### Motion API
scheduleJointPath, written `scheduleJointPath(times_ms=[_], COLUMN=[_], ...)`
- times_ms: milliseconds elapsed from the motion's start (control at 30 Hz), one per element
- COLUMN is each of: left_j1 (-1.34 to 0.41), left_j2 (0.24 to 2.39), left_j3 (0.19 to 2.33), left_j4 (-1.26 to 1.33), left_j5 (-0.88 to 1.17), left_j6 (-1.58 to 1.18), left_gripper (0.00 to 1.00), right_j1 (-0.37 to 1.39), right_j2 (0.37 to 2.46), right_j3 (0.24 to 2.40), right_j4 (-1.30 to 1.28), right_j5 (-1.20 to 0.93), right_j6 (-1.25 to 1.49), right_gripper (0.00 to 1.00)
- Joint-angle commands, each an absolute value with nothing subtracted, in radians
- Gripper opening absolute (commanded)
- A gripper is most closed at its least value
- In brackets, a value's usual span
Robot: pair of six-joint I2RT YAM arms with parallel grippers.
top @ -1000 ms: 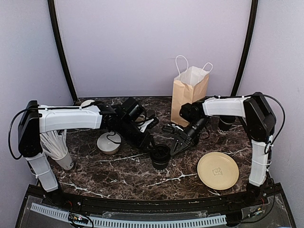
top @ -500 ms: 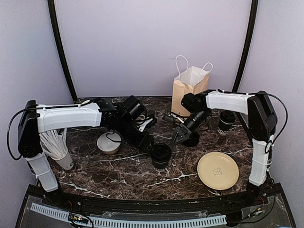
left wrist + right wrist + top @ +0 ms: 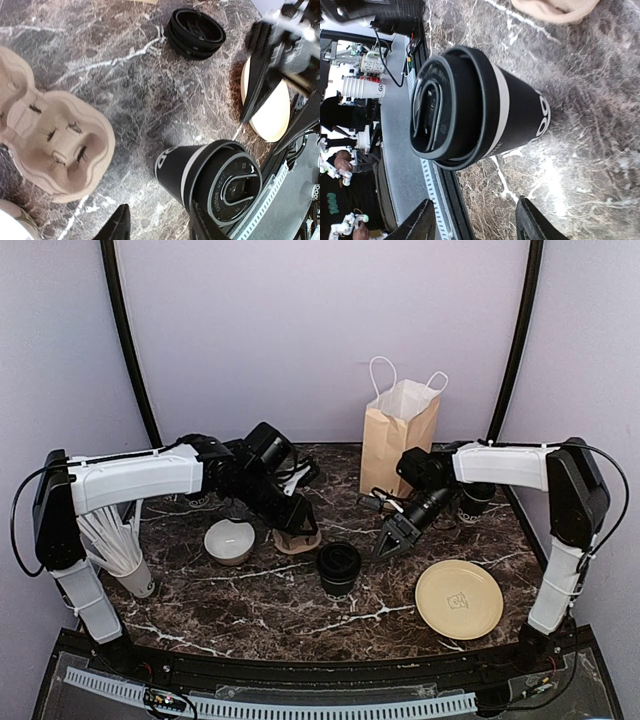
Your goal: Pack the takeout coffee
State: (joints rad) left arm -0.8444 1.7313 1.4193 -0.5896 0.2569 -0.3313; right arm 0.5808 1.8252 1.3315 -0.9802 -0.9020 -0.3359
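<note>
Seen from above, a dark marble bench (image 3: 250, 610) holds a lidded black coffee cup (image 3: 339, 568), which stands upright near the middle and between the two arms, touching neither. The left tool (image 3: 160, 227) hovers just behind and to the left of this cup, its fingers apart with nothing between them. The right tool (image 3: 477, 225) is just to the cup's right, also spread and empty. An empty pulp cup carrier (image 3: 298, 540) lies flat beside the cup, under the left arm's wrist. A second black cup (image 3: 477, 502) stands at the back right, partly hidden behind the right arm. It is near an upright brown paper bag (image 3: 398, 435) with white handles, whose inside cannot be seen. Also on the bench are a pale plate (image 3: 459, 598), a white bowl (image 3: 229, 540) and a low stack of loose lids (image 3: 196, 32). The packing looks barely begun. Both cups are on the bench, neither in the carrier, and seating them and bagging the load appear to remain.
</note>
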Motion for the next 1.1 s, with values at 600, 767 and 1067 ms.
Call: scheduleJointPath(times_ms=[600, 767, 1067], left_j1=[-0.836, -0.836, -0.830], left_j2=[1.643, 1.630, 1.642], left_j3=[1.334, 1.313, 1.303], left_j4=[-0.526, -0.521, -0.479], left_j5=[0.234, 0.242, 0.269], left_j6=[-0.335, -0.339, -0.401], left_gripper=[0.49, 0.50, 0.45], right_j1=[0.582, 0.566, 0.543], right_j2=[2.084, 2.095, 1.983], right_j3=[1.624, 1.670, 1.582], right_j4=[-1.054, -1.054, -1.033], right_j5=[-0.971, -0.949, -0.915], right_j6=[-0.347, -0.340, -0.333], right_gripper=[0.33, 0.33, 0.45])
